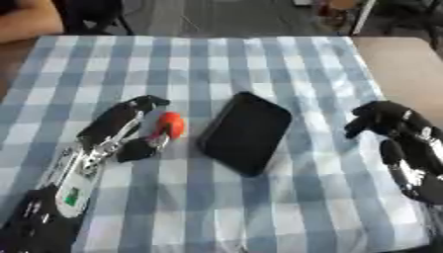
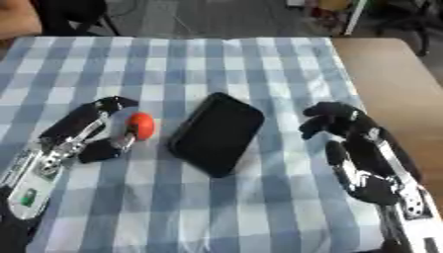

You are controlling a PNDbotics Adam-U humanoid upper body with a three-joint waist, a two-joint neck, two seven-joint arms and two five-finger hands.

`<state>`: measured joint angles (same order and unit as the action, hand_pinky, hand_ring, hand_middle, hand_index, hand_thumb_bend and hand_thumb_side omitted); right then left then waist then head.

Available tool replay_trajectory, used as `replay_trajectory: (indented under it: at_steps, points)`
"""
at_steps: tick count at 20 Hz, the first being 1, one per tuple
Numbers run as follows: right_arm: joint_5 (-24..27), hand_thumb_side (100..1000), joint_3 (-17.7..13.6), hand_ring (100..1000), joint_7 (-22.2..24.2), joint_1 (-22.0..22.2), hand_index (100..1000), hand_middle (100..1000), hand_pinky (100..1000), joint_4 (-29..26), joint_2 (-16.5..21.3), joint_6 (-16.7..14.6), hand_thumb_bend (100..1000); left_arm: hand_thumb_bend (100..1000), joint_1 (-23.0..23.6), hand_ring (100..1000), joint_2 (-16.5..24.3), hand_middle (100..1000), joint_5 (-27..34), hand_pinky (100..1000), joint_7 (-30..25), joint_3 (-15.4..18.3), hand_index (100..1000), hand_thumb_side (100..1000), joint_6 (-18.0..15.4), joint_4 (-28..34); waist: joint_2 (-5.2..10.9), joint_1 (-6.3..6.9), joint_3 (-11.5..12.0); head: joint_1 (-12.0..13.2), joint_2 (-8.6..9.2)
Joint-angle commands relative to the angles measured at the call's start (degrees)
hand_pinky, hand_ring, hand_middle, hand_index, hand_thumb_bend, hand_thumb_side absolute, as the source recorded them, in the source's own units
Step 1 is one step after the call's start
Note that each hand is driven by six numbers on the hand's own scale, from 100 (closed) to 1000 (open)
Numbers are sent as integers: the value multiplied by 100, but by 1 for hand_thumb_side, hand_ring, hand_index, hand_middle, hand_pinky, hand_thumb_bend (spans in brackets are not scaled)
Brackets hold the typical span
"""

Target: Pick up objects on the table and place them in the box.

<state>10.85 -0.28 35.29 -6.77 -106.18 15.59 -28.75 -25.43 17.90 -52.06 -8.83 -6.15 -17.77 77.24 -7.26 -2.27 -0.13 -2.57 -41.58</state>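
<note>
A small orange-red round object [image 1: 170, 124] lies on the checked cloth, just left of the black box [image 1: 246, 132]. My left hand [image 1: 108, 131] reaches in from the lower left. Its fingers curl over the object's top and its thumb [image 1: 143, 147] closes in from below, so the object sits pinched between them. The box is a flat dark tray with rounded corners, set at a slant in the middle of the table, and nothing shows inside it. My right hand [image 2: 359, 148] hovers to the right of the box with its fingers curled and nothing in them.
A blue-and-white checked cloth [image 1: 216, 59] covers the table. Bare brown tabletop [image 2: 389, 74] shows along the right side. A person's arm [image 1: 26, 20] and chair legs show beyond the far edge.
</note>
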Motion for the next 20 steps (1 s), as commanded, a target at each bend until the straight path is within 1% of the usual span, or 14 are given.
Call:
replay_trajectory:
  at_steps: [1,20]
  points:
    - [-22,395,2,683,1667,-7,900,767,614,-61,46,-1677,100,100,-114,843,107,834,-59,881,6,-14,935,679,-50,20,73,7,-10,-11,0]
    - [-28,396,8,683,1667,-8,900,767,613,-68,39,-1666,100,100,-112,844,82,835,-97,882,2,-10,935,687,-60,-24,67,9,-16,-16,-6]
